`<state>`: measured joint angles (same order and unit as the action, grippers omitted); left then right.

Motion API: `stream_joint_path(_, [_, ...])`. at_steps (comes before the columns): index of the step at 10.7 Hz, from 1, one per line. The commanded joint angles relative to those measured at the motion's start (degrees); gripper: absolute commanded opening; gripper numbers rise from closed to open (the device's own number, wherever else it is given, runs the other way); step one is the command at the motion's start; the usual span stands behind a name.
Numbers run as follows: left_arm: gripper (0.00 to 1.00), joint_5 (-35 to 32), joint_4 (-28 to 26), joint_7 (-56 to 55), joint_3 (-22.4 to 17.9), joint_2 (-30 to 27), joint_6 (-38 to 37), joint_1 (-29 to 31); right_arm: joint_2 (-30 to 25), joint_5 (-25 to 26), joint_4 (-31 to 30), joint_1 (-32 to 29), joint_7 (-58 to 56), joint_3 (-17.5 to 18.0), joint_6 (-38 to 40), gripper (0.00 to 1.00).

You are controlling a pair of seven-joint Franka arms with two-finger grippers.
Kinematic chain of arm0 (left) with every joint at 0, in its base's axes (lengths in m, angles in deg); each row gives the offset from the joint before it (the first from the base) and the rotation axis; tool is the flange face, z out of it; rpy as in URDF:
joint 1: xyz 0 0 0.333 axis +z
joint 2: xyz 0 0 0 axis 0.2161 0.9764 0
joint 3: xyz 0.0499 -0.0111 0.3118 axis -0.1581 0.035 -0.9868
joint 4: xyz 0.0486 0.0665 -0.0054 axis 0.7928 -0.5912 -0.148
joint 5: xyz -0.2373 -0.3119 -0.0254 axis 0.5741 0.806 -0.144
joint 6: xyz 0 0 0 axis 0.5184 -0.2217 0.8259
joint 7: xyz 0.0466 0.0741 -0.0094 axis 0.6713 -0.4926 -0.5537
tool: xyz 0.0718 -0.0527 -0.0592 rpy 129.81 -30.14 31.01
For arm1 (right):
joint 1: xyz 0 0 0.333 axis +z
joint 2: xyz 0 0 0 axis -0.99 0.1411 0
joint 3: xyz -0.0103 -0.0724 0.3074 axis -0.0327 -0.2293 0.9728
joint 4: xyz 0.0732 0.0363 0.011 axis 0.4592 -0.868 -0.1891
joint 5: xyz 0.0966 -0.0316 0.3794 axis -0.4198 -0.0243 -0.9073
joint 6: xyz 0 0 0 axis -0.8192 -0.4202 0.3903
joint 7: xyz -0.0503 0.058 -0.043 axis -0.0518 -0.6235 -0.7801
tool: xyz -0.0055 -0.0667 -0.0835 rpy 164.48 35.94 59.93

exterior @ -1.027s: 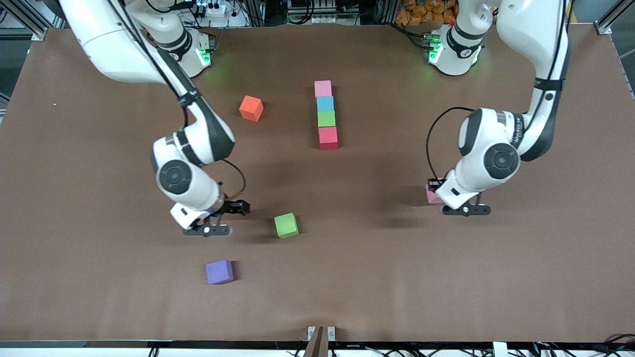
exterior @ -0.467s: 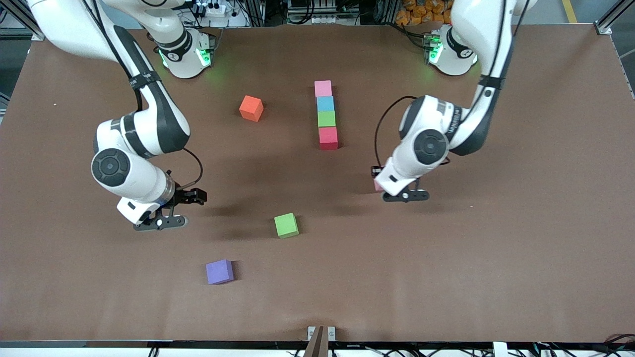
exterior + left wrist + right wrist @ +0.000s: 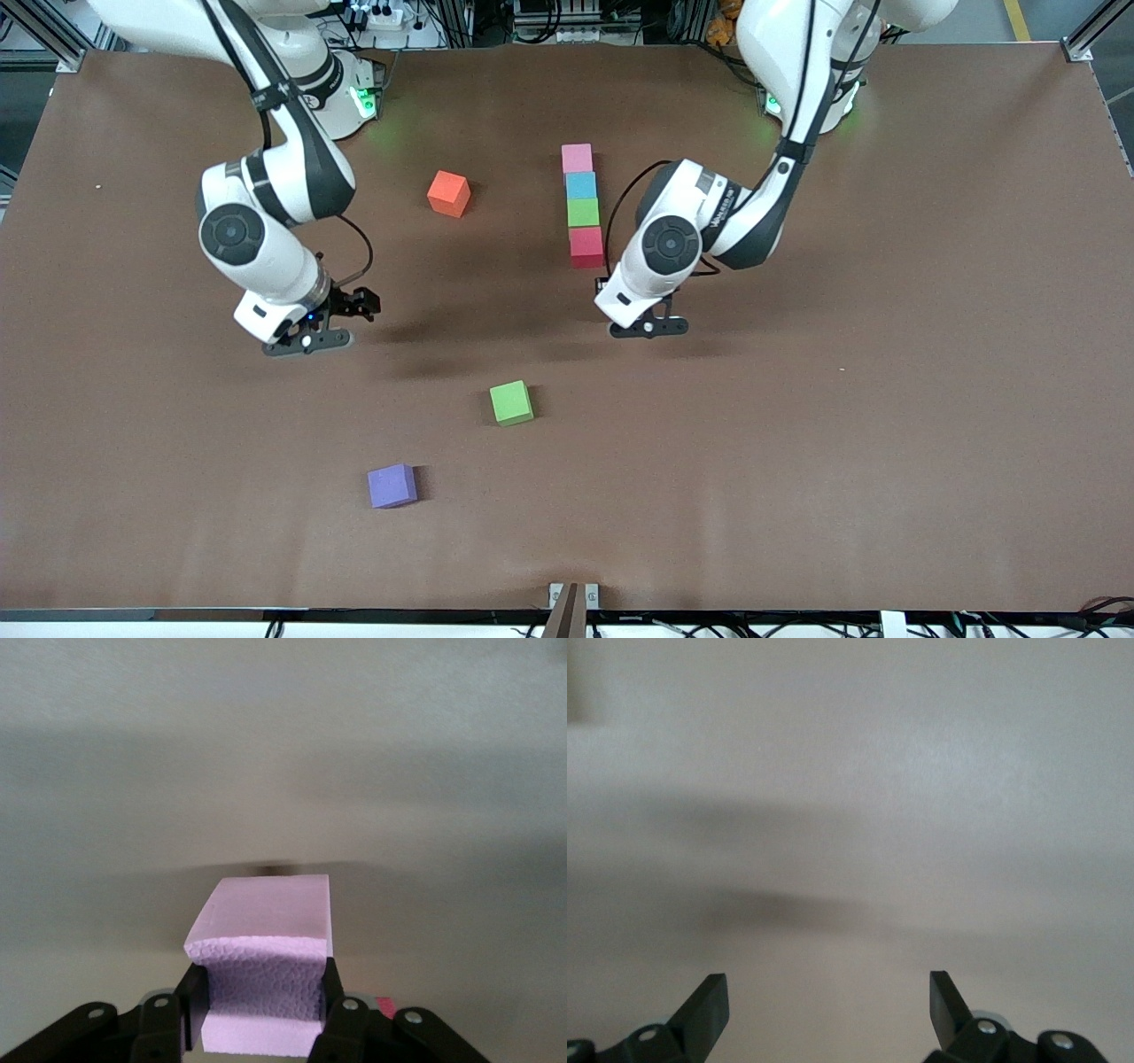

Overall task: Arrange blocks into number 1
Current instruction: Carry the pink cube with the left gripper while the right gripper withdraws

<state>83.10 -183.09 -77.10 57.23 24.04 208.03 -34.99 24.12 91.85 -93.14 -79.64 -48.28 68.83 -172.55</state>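
Clamping a pink block (image 3: 263, 970) between its two fingers (image 3: 342, 1023), the left gripper (image 3: 263, 1028) hangs in the air over bare table (image 3: 886, 443) just beside the red block (image 3: 586, 245), on the side toward the front camera; in the front view the arm's wrist hides the carried cube. The red block is the nearest end of a straight row of four touching cubes running away from the front camera: red, then a green block (image 3: 582, 212), a light blue block (image 3: 580, 184) and a second pink block (image 3: 577, 158) at the end closest to the robot bases. A loose green block (image 3: 511, 402) sits alone on the table, well apart from the row and nearer to the front camera. The orange cube (image 3: 448, 193) lies beside the row toward the right arm's end of the table, and the purple cube (image 3: 392, 486) lies nearer still to the front camera than the loose green block. The right gripper (image 3: 828, 1005) hovers over bare table toward the right arm's end, its fingers spread wide with nothing between them.
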Motion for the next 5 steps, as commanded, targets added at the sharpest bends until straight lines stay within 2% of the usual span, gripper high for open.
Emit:
stream_joint_path(1, [0.21,1.6,2.3,-1.4,-1.0,1.9,-1.0,-3.1,-5.1,-0.9,-3.0,0.5,-0.7,0.2,0.9,1.00])
stream_joint_path(5, [0.21,1.6,2.6,-2.5,-1.1,2.8,-0.4,-5.3,-4.6,-1.9,4.0,-2.8,-6.1,-0.3,5.6,1.00])
